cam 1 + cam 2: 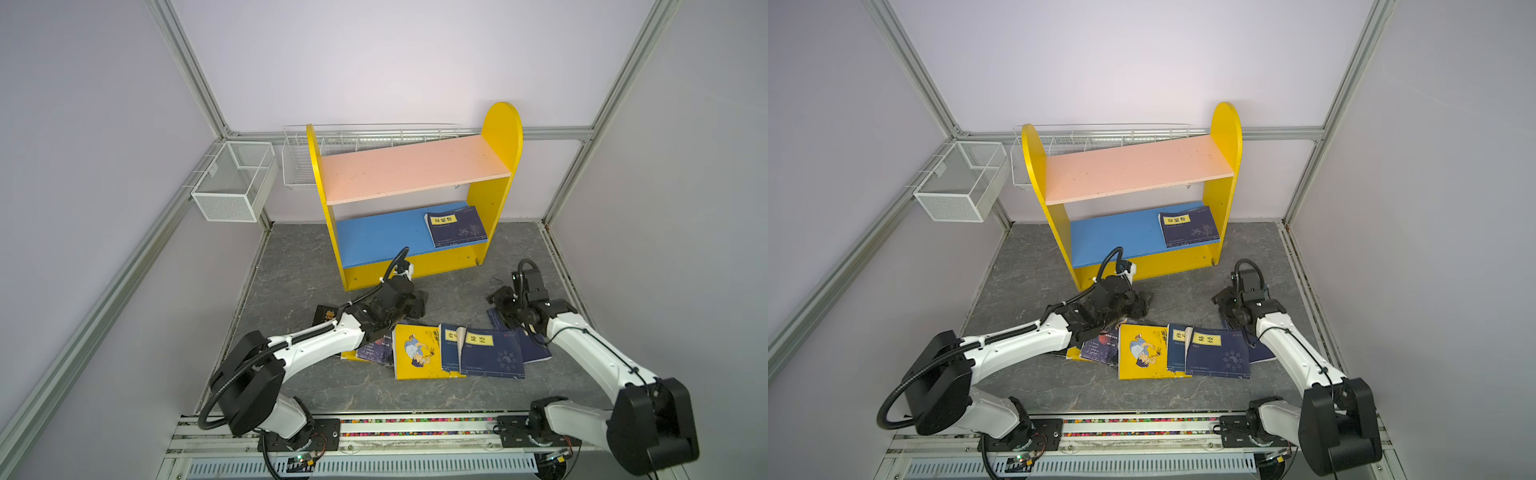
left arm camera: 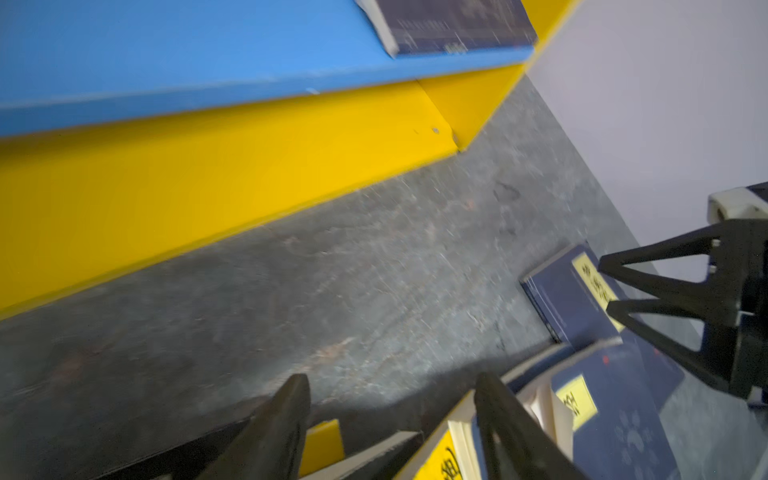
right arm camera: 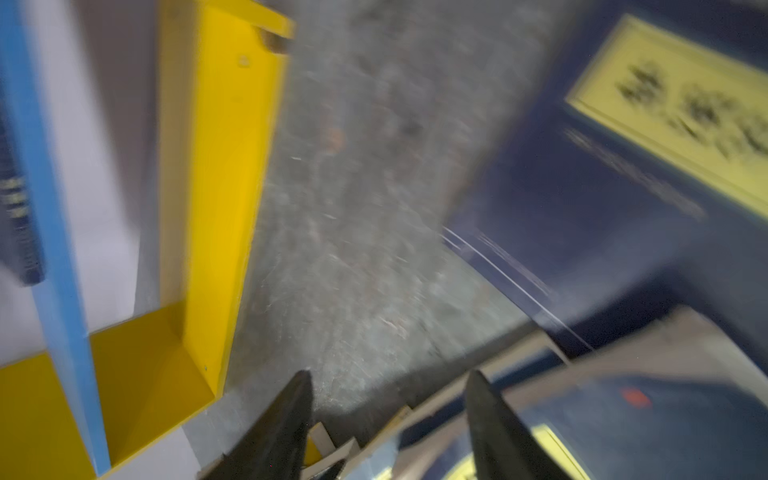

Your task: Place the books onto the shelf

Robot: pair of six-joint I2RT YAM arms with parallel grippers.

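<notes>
I'd say we're at next-book pickup. One navy yellow-labelled paperback [image 1: 457,227] lies on the blue lower board [image 1: 374,241] of the yellow-sided shelf [image 1: 494,137]. The remaining books [image 1: 419,353] are piled on the grey floor [image 1: 299,266]. Jaws are spread and empty on left hand [image 2: 390,378] and right hand [image 2: 602,286]. Next I need a liftable edge.

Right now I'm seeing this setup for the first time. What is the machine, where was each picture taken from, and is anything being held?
The machine is two robot arms, a left arm and a right arm, each ending in a two-fingered pincer. Two pictures look down from overhead and are nearly alike. The other two come from a camera on each wrist, looking along the fingers. The left pincer and the right pincer are both open and hold nothing. At the back of the gray floor stands a yellow shelf. One navy book lies flat on its blue lower board. The other books, among them a yellow cartoon book, lie overlapping on the floor between the arms.
</notes>
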